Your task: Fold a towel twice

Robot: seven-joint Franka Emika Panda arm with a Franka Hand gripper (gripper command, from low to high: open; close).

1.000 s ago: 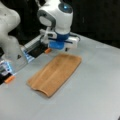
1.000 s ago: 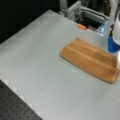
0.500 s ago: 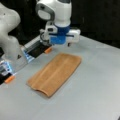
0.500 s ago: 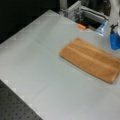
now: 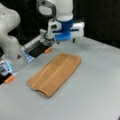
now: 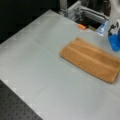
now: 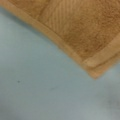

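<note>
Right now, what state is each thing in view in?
towel: folded into a long narrow strip, lying flat on the table, not held.
gripper: raised above the table past the towel's far end, holding nothing.
table: grey, carries the towel.

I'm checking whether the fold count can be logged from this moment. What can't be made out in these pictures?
- Layers in the towel: stacked edges blur together in both front views.
- Pincer fingers: in a front view they are out of frame.
- Pincer in the wrist view: not shown; only a towel corner on the table.
- Towel's right end: cut off in a front view.
</note>
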